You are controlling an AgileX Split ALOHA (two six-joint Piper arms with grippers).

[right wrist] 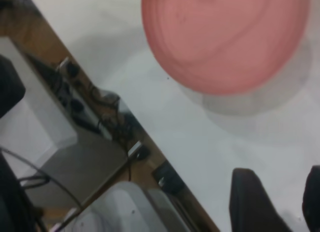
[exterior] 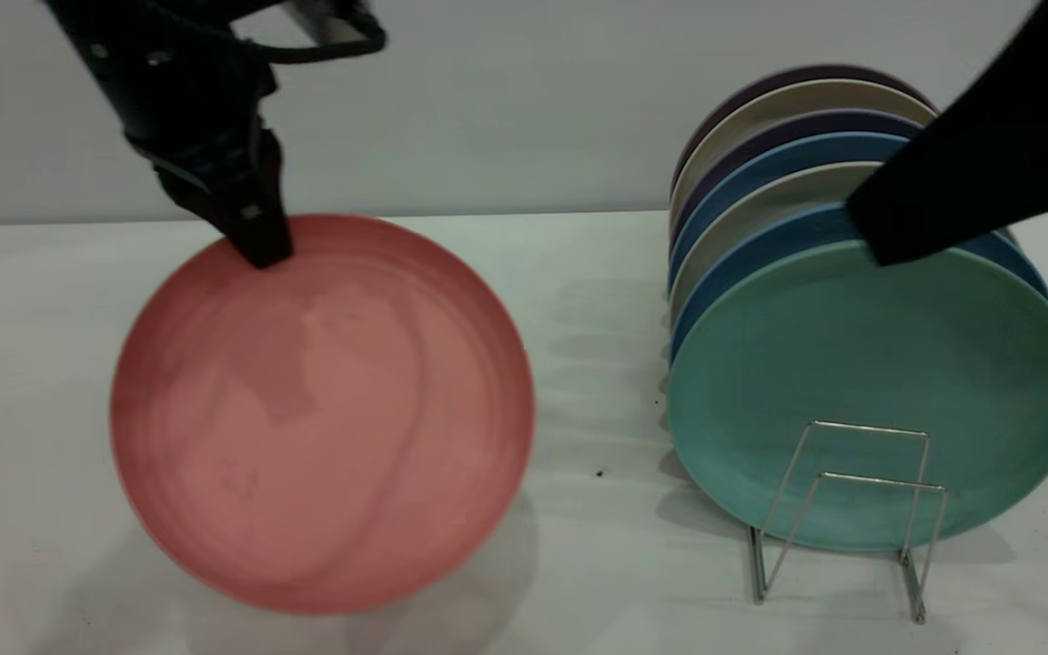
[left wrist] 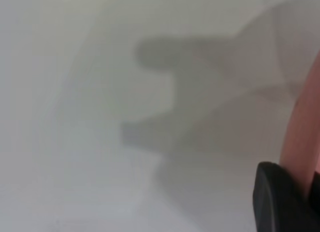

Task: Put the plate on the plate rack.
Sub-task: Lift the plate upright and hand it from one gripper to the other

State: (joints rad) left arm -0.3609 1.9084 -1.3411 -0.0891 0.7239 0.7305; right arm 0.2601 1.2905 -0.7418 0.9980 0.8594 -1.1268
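The salmon-pink plate (exterior: 324, 409) hangs tilted, nearly upright, at the left above the white table, its lower edge close to the tabletop. My left gripper (exterior: 260, 246) is shut on its top rim; the left wrist view shows the plate's rim (left wrist: 301, 142) between the dark fingers (left wrist: 277, 202). The plate also shows in the right wrist view (right wrist: 225, 37). The silver wire plate rack (exterior: 851, 509) stands at the right with two free loops in front. My right gripper (exterior: 888, 241) hovers well in front of the teal-green plate (exterior: 870, 391); its fingers (right wrist: 252, 202) stand apart with nothing between them.
Several plates, blue (exterior: 760, 246), beige (exterior: 760, 205) and purple (exterior: 806, 77), stand upright in the rack behind the teal one. A small dark speck (exterior: 599, 473) lies on the table between plate and rack. The table's edge (right wrist: 125, 122) shows cables and boxes beyond it.
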